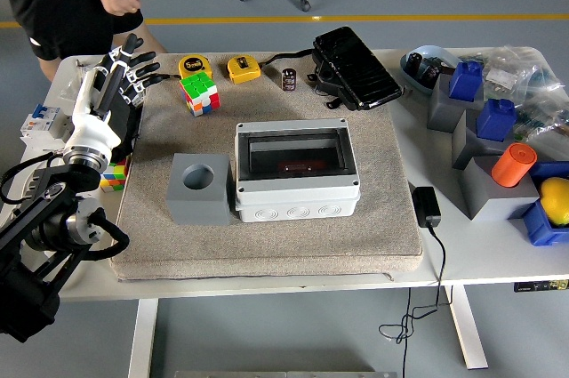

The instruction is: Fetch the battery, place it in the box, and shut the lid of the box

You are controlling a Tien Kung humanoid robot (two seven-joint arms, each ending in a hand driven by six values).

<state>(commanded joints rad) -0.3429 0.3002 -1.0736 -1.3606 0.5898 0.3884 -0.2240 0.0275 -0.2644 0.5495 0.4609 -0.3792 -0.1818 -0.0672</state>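
Table point(498, 258) white, beige mat point(267, 240) under closed box point(297, 171), left hand point(111, 84) released, grey floor behind.

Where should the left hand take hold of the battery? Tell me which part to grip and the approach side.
Grip the battery around its round side wall, coming from above. It stands upright and alone on the mat, so the left hand has room around it.

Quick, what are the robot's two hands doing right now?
Left hand: open, fingers spread, holding nothing.
Right hand: not in view.
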